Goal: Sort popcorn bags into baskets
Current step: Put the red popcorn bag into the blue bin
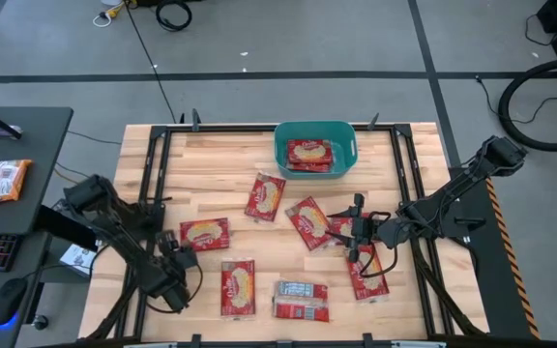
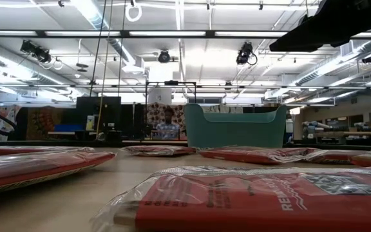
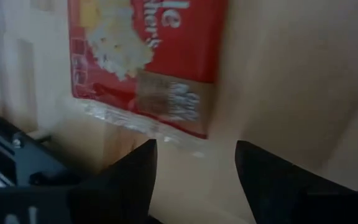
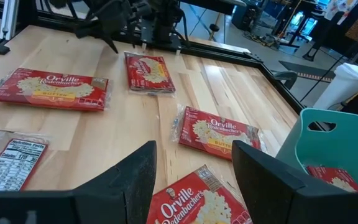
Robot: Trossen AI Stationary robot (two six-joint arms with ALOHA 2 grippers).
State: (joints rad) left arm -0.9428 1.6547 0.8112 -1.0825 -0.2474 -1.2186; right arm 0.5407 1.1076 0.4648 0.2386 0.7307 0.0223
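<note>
We see the left gripper [image 1: 184,259] low at the desk's [image 1: 424,300] left front, jaws spread, empty, just beside a popcorn bag [image 1: 204,233]. Loose popcorn bags [image 1: 238,287] lie mid-desk, two bags inside the teal basket [image 1: 315,150] at the back. Right gripper [image 1: 353,232] hovers over the right-hand bags, jaws spread, holding nothing.

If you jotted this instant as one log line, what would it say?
left gripper: open, over a popcorn bag | right gripper: open, over loose bags | basket: holds bags | table: bags remain
</note>
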